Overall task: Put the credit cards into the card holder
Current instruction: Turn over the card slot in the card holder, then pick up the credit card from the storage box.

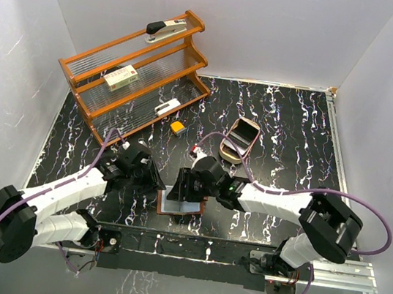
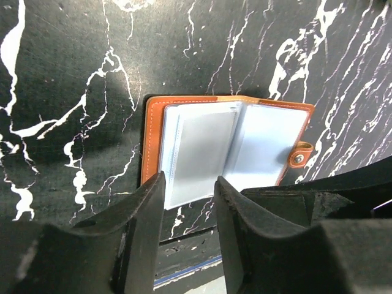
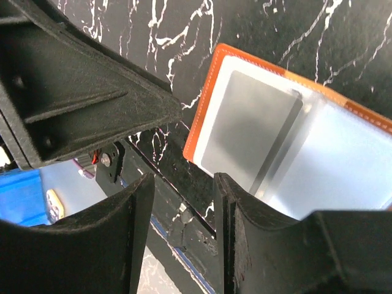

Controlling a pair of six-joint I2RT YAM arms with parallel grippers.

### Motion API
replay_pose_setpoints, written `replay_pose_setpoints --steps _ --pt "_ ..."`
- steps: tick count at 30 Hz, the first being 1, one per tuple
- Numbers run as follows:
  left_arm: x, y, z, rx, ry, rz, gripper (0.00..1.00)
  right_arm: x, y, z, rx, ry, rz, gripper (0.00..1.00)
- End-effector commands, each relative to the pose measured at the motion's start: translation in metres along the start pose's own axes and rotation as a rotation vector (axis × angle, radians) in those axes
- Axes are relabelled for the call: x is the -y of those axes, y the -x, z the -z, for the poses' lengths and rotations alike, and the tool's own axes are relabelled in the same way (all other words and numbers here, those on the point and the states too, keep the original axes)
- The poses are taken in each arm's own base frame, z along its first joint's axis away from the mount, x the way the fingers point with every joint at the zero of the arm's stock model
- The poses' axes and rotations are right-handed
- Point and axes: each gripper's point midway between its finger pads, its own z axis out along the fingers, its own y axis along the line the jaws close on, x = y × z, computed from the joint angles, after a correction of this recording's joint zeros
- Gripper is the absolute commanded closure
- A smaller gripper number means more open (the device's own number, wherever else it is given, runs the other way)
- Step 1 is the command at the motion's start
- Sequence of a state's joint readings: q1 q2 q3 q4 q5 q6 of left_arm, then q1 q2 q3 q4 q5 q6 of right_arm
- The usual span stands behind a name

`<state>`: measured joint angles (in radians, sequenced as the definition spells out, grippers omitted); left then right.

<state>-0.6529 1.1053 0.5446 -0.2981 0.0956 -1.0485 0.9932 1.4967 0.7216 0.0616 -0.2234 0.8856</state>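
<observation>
On the black marbled tabletop [image 1: 287,131] lies the open reddish-brown leather card holder [image 2: 228,142], likely light and floppy; pin its stitched rim. A thin grey plastic card [image 3: 251,136] appears sleeved inside. Above, left tool [image 2: 188,184] and right tool [image 3: 184,182] hover, spread, empty.

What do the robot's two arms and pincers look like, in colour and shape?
The left arm and right arm have white links between bulky black joints, and a purple cable loops along each. The left pincer and right pincer are matte black, with thick, wedge-shaped fingers.
</observation>
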Motion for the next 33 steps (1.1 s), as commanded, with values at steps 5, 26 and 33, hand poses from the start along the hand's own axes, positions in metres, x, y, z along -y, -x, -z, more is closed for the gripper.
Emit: replay_pose_setpoints --steps 5,26,33 --pt "0.006 0.013 0.022 0.051 -0.006 -0.075 0.55 0.006 0.048 0.014 0.056 -0.149 0.252 0.58" --pt "0.045 0.013 0.059 -0.013 -0.135 -0.355 0.01 0.16 0.257 0.117 0.189 -0.877 0.528 0.52" --pt "0.04 0.015 0.073 -0.003 -0.119 -0.457 0.01 0.203 0.302 0.122 0.148 -1.057 0.612 0.49"
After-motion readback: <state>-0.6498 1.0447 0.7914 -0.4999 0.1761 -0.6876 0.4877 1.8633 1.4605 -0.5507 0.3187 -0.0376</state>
